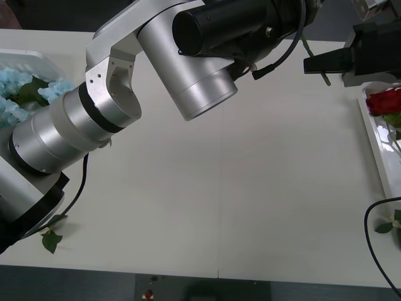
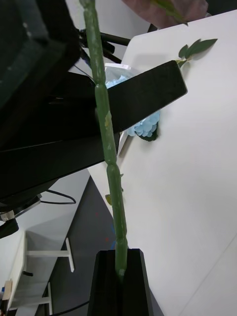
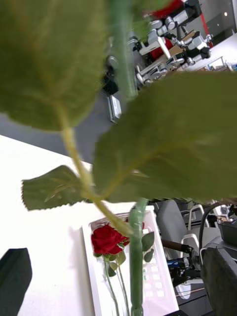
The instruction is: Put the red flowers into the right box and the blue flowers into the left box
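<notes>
The right gripper is pinching a green rose stem that is running lengthwise away from its fingers, hovering over the table beside the right box holding red flowers.

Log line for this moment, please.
right gripper: jaws shut on green stem | left gripper: jaws open, a stem between | right box: red flowers inside | left box: blue flowers inside
</notes>
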{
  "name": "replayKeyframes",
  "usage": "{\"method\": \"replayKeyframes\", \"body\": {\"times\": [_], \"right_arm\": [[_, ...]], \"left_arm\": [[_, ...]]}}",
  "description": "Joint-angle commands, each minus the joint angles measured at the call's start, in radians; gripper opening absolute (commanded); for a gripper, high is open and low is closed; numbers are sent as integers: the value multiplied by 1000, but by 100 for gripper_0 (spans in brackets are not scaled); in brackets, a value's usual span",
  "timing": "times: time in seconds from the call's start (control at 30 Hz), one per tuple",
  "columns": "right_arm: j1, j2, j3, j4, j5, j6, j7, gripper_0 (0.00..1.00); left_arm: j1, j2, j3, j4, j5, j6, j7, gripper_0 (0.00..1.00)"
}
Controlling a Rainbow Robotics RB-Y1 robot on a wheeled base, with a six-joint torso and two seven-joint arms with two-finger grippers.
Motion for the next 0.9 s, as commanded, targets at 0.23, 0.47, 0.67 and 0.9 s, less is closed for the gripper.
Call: {"method": "replayKeyframes", "body": {"times": [0.23, 0.47, 0.67, 0.9], "right_arm": [[15, -105, -102, -21, -16, 72, -62, 0], [87, -242, -164, -21, -17, 104, -66, 0], [175, -377, -199, -11, -16, 96, -69, 0], [290, -519, -230, 104, 6, 36, -43, 0]], "left_arm": [[32, 156, 26, -108, 56, -32, -168, 100], [170, 334, 84, -238, 256, -99, -458, 100], [291, 435, 163, -323, 437, -98, -706, 100], [425, 538, 287, -366, 734, -98, -1071, 100]]}}
